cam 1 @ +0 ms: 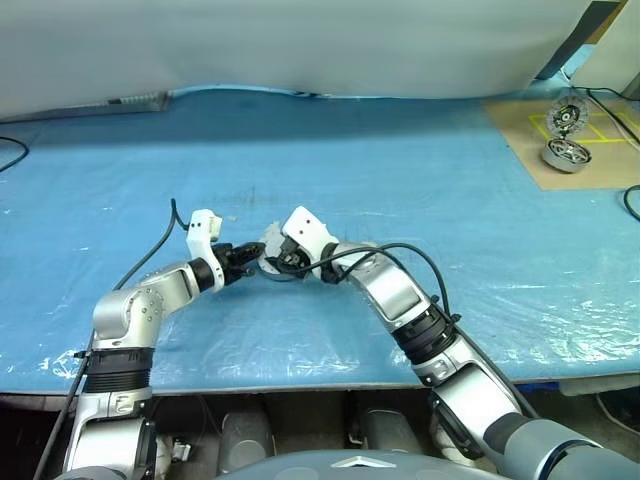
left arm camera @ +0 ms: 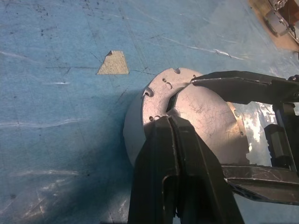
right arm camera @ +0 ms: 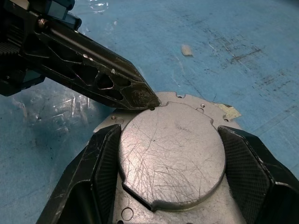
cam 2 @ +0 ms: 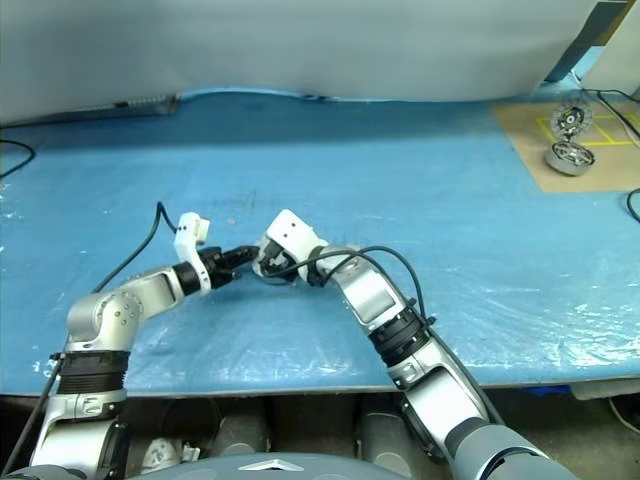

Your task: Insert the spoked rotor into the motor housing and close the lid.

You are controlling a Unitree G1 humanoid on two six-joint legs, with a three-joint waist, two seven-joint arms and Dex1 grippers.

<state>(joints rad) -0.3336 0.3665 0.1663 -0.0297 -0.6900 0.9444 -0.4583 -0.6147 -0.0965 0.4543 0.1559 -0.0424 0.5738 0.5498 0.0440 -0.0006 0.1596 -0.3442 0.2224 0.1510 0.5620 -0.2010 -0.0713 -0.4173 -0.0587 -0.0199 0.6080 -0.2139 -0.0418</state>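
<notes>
My two arms meet mid-table over the blue plastic sheet (cam 1: 420,190). My left gripper (left arm camera: 170,126) has its black fingers pressed together, tips touching the edge of one round grey lid (right arm camera: 170,154), scratched metal with a raised central circle. My right gripper (right arm camera: 170,161) stands wide, fingers on either side of that raised circle. Far right, one opened shiny silver motor sits on brown cardboard (cam 1: 600,170).
</notes>
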